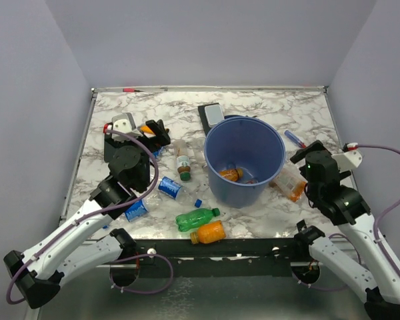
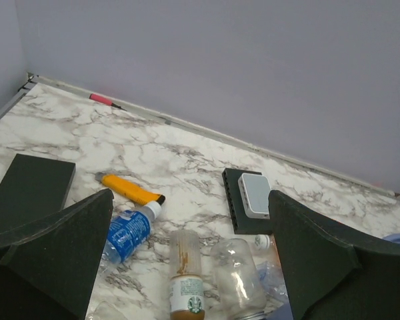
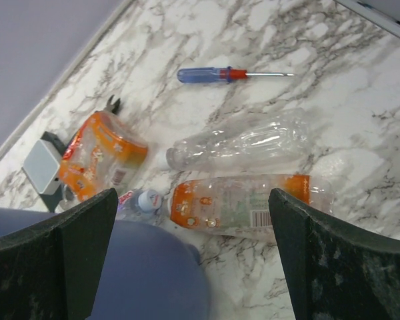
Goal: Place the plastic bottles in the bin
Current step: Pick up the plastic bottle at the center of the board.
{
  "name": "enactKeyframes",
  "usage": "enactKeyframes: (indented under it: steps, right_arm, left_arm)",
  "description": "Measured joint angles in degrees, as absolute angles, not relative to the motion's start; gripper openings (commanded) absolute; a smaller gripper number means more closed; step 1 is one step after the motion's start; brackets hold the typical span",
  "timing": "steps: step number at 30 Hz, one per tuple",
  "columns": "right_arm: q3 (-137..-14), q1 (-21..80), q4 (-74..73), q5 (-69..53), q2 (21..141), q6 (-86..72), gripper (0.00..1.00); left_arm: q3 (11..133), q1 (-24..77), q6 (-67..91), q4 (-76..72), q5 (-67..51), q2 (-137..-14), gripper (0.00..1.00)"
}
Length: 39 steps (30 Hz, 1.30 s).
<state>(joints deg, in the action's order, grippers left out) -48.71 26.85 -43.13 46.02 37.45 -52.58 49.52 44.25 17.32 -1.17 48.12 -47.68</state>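
The blue bin (image 1: 243,163) stands mid-table with an orange bottle (image 1: 231,174) inside. Plastic bottles lie around it: a green one (image 1: 197,219), an orange one (image 1: 209,232), two blue-labelled ones (image 1: 171,188) (image 1: 137,209) and a brown one with a green cap (image 1: 183,167). My left gripper (image 1: 159,133) hovers open and empty left of the bin. Below it lie a blue-labelled bottle (image 2: 129,231), the brown bottle (image 2: 185,273) and a clear one (image 2: 239,277). My right gripper (image 1: 307,152) is open and empty, above an orange-labelled bottle (image 3: 250,203) and a clear bottle (image 3: 243,145) beside the bin (image 3: 120,273).
An orange utility knife (image 2: 130,189), a black rectangle with a white box (image 2: 250,200) and a black block (image 2: 30,190) lie by the left gripper. A blue-handled screwdriver (image 3: 227,74) and a crumpled orange bottle (image 3: 100,163) lie right of the bin. A pink marker (image 2: 103,100) rests at the back wall.
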Motion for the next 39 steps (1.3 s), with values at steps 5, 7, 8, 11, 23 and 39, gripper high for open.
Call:
enactKeyframes:
  steps: [5,7,8,11,23,39]
  right_arm:
    - [-45.6,16.58,-39.99,40.51,42.22,-52.97,0.96]
    - [-44.05,7.66,-36.16,34.89,45.6,-51.66,0.97]
    - [-43.27,3.88,-34.46,32.16,47.42,-50.78,0.98]
    - [-41.85,-3.25,-30.87,26.02,52.84,-47.99,0.99]
    - [-39.81,-4.62,-25.08,13.19,58.81,-36.47,0.98]
    - [-35.07,-4.62,-24.67,3.2,67.26,-33.5,0.9]
  left_arm:
    - [48.07,44.16,17.39,-3.7,49.1,-46.37,0.99]
    - [48.03,44.16,17.43,-3.77,49.1,-46.54,0.99]
    - [47.83,44.16,17.5,-3.81,49.08,-46.57,0.99]
    - [47.31,44.16,17.58,-3.79,48.88,-46.57,0.99]
    - [47.22,44.16,18.22,-3.22,42.83,-49.21,0.99]
    - [48.12,44.29,19.44,-1.08,38.06,-51.35,0.99]
